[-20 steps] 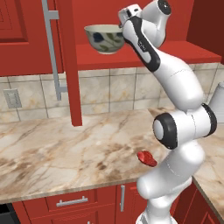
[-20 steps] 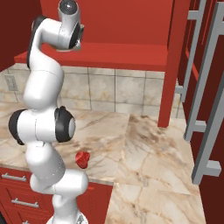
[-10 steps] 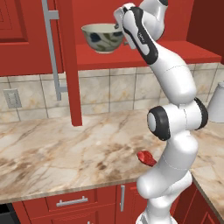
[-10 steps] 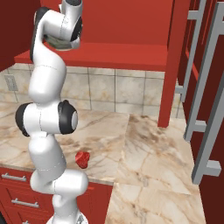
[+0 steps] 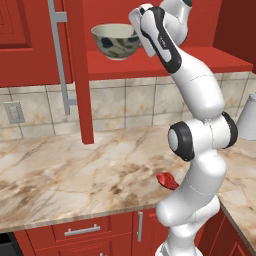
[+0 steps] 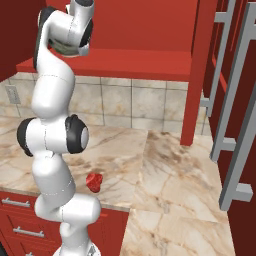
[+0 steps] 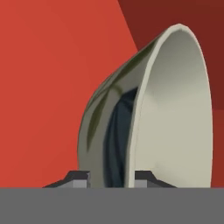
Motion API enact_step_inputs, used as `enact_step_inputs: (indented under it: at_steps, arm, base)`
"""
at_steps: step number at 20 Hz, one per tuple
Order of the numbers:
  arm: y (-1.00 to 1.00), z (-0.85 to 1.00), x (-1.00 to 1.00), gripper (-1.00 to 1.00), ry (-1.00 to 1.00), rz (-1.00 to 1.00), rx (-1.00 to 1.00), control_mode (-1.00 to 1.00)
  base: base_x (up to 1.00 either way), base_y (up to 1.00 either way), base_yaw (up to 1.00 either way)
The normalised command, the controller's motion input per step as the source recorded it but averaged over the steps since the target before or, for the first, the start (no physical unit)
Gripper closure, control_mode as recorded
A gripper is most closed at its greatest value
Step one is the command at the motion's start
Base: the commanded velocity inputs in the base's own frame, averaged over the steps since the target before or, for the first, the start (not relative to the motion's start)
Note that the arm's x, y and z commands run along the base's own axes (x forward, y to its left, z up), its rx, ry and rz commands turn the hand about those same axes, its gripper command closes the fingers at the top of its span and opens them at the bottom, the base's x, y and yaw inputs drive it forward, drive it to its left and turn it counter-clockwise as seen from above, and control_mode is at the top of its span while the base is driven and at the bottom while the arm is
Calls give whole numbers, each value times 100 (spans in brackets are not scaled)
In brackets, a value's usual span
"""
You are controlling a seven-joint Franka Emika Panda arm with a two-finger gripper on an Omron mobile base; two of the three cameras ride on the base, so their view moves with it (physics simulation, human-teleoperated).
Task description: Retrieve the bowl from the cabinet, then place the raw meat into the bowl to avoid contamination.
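Grasping bowl (image 5: pixel 116 41) on cabinet (image 5: pixel 165 62) shelf: gripper (image 7: pixel 111 178) fingers astride rim, closed on wall. Meat (image 5: pixel 167 181) at counter (image 5: pixel 65 175) front edge. Next: lift clear, lower beside meat.

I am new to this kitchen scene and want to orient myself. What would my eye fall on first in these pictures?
First the tall white arm, reaching up from the counter to the red cabinet shelf. There its gripper has the jaws on either side of the wall of the patterned bowl. Lower down, a small glossy red piece of meat lies on the marble counter near its front edge, beside the arm.
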Motion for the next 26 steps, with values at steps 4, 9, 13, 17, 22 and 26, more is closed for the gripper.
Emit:
enact_step_inputs:
  at_steps: [4,9,13,17,22,26]
  arm:
    - [3,-8,0,100,0,0,0,-100]
    - [-1,-6,-8,100,0,-5,4,-100]
    - [-8,-5,-26,100,-2,-12,7,-100]
    - [-8,-7,-34,100,-7,-14,7,-100]
    - [-5,-12,-40,100,-10,-13,6,-100]
    - [-1,-6,-48,100,-14,-13,6,-100]
  base:
    - [0,0,0]
    - [0,0,0]
    - [0,0,0]
    - [0,0,0]
    - [0,0,0]
    - [0,0,0]
